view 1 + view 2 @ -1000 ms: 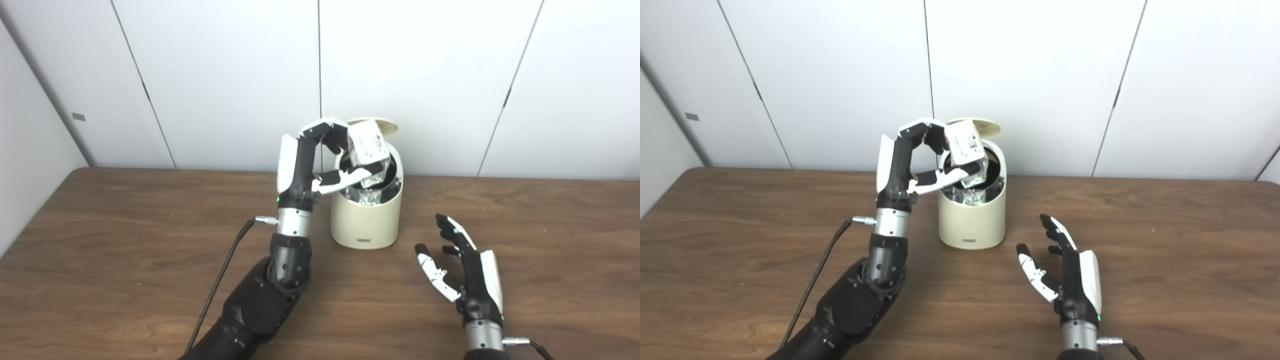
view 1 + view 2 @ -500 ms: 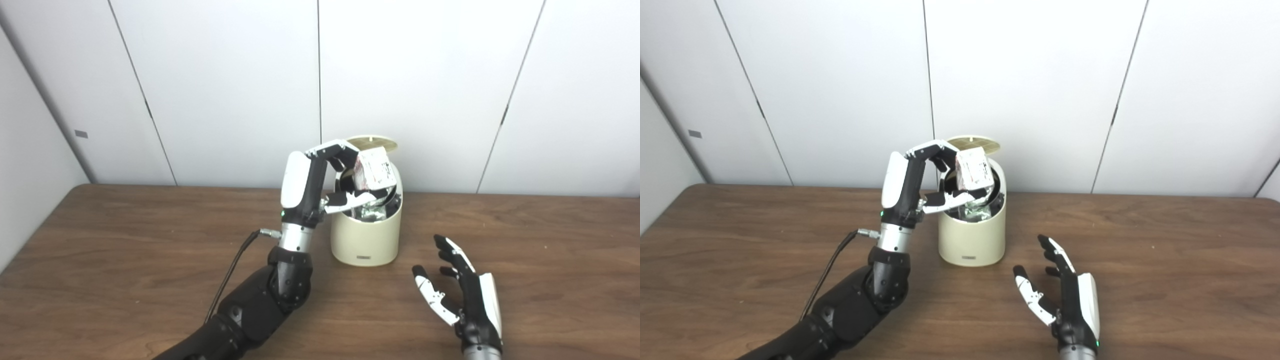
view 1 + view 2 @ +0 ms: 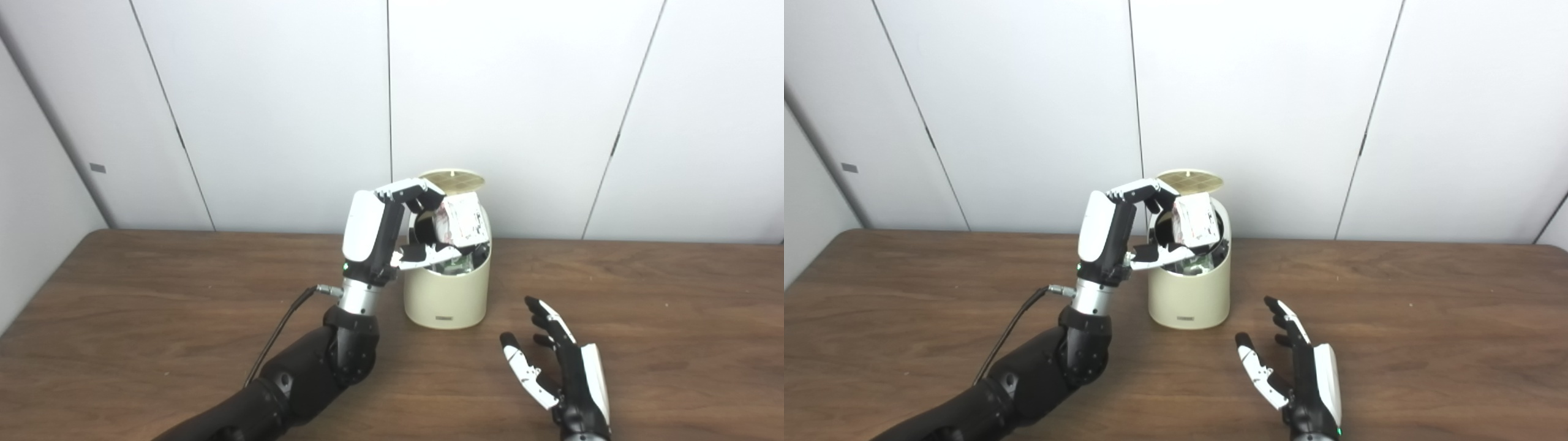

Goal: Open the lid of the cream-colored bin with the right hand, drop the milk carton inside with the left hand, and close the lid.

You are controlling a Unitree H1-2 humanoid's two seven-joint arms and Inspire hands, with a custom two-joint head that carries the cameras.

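The cream-colored bin (image 3: 446, 294) stands at the back middle of the table, its round lid (image 3: 452, 180) flipped up behind the mouth. My left hand (image 3: 392, 229) reaches over the bin's left rim and is shut on the white milk carton (image 3: 460, 222), which is tilted and partly down inside the mouth. Crumpled shiny material lies inside the bin below it. My right hand (image 3: 560, 373) is held open, palm facing left, above the table in front and to the right of the bin, apart from it.
The brown wooden table (image 3: 153, 318) runs across the whole view, with white wall panels (image 3: 551, 104) right behind the bin. A black cable (image 3: 278, 334) hangs from my left wrist down to the table.
The camera has tilted, so the whole scene sits lower in the picture. My left hand has turned the carton a little at the bin's mouth. The right hand stays open.
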